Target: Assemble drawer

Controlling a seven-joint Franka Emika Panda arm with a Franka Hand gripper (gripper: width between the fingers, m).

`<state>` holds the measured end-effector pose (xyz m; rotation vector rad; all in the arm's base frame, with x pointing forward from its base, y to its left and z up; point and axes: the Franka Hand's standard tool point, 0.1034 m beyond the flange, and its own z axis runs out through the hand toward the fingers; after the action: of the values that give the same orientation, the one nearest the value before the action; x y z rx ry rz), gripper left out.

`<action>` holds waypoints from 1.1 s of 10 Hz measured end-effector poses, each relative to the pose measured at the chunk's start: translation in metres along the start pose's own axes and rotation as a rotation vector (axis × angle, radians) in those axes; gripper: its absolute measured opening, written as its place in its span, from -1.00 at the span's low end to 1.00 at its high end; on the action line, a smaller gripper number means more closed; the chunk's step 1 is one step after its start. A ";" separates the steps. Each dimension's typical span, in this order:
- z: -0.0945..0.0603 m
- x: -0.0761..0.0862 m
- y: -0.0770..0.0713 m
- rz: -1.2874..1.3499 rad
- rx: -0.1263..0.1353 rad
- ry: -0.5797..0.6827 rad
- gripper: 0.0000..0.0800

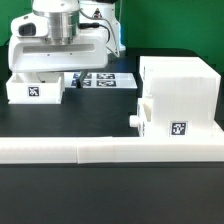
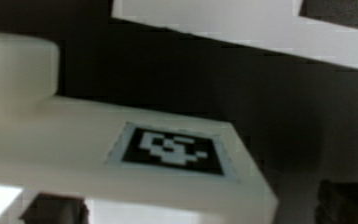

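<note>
The drawer's tall white housing [image 1: 182,92] stands at the exterior view's right, with one knobbed tray [image 1: 150,116] partly pushed into its lower front. The second white tray [image 1: 38,88] lies at the exterior view's left, its tag facing front. My gripper [image 1: 52,66] hangs right over this tray. In the wrist view the tray's tagged face [image 2: 167,148] takes up the lower left of the picture, blurred and close. Both dark fingertips [image 2: 48,208] sit far apart at either side of the tray's white wall. My gripper [image 2: 194,212] is open and straddles that wall without pinching it.
The marker board [image 1: 100,80] lies flat between the left tray and the housing. A long low white wall strip [image 1: 100,152] runs across the table. The robot's base and arm stand at the back left.
</note>
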<state>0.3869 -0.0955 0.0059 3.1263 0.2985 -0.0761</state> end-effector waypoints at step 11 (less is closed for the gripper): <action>0.000 0.001 -0.002 -0.015 0.001 0.000 -0.89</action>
<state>0.3875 -0.0933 0.0055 3.1258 0.3219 -0.0758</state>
